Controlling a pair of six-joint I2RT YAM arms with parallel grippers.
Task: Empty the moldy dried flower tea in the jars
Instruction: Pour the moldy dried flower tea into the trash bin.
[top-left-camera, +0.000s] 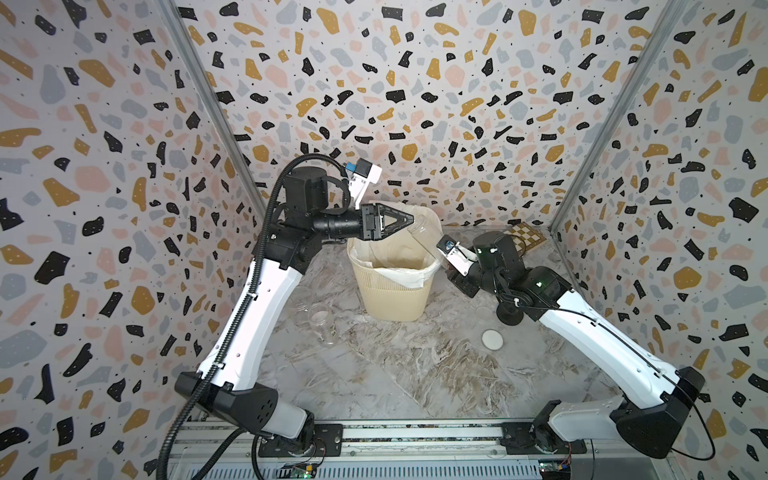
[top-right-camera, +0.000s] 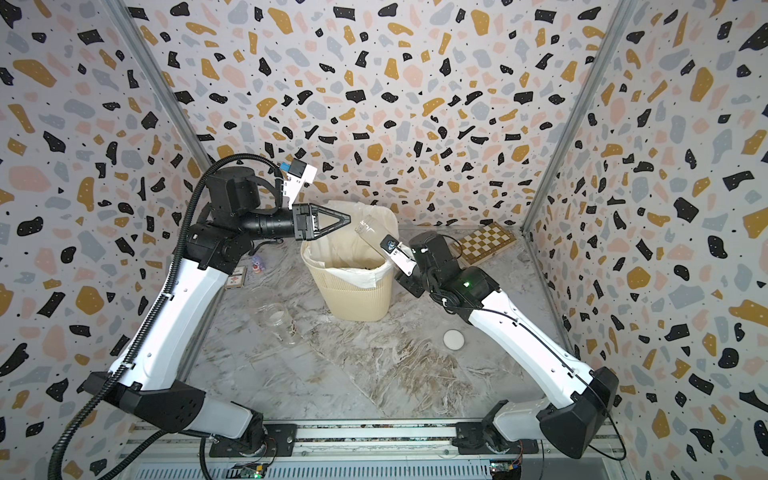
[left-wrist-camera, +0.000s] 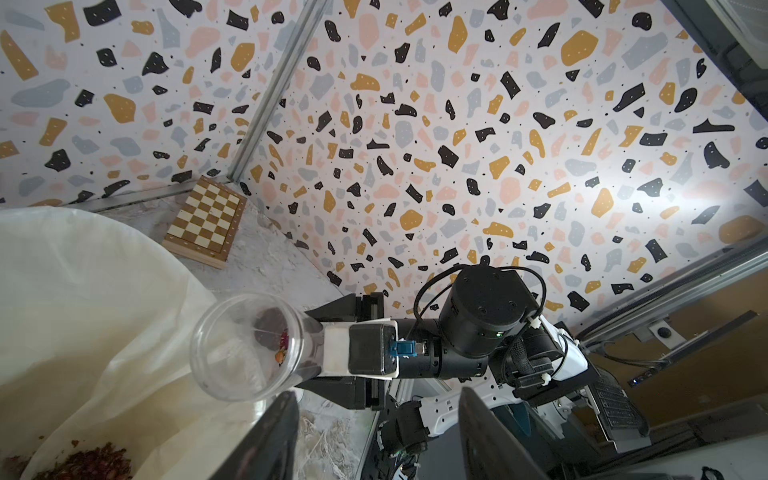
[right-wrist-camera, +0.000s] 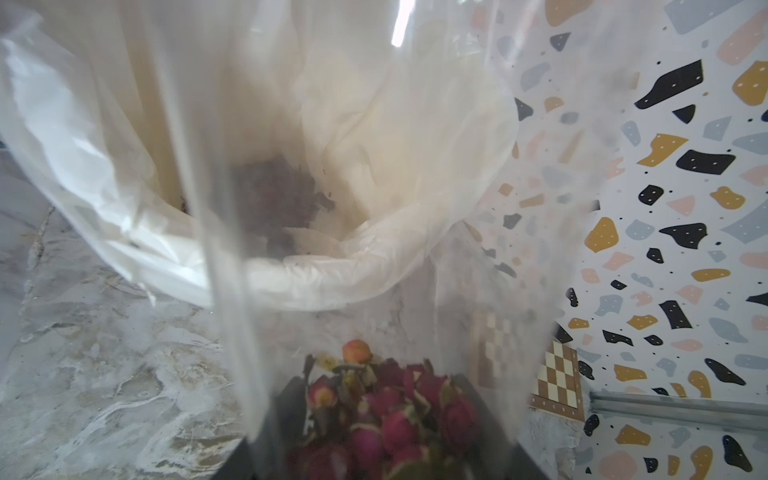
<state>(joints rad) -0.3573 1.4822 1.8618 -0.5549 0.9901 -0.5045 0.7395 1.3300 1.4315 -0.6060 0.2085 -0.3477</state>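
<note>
My right gripper (right-wrist-camera: 382, 440) is shut on the base of a tall clear jar (top-left-camera: 424, 232) (top-right-camera: 369, 232), which lies tilted over the cream bin (top-left-camera: 392, 291) with its open mouth up. Dark red dried flower tea (right-wrist-camera: 382, 407) sits at the jar's bottom between the fingers. More tea (right-wrist-camera: 278, 195) lies in the bin's white bag. My left gripper (top-left-camera: 409, 219) (left-wrist-camera: 378, 395) is open beside the jar's mouth (left-wrist-camera: 245, 345), nothing between its fingers. Two more clear jars (top-left-camera: 322, 324) (top-right-camera: 278, 320) stand open on the table to the left.
A white lid (top-left-camera: 492, 339) and a black lid (top-left-camera: 509, 316) lie on the marble table by my right arm. A chessboard (top-right-camera: 484, 243) lies in the back right corner. A small box (top-right-camera: 236, 277) and a figurine (top-right-camera: 257, 264) sit behind my left arm.
</note>
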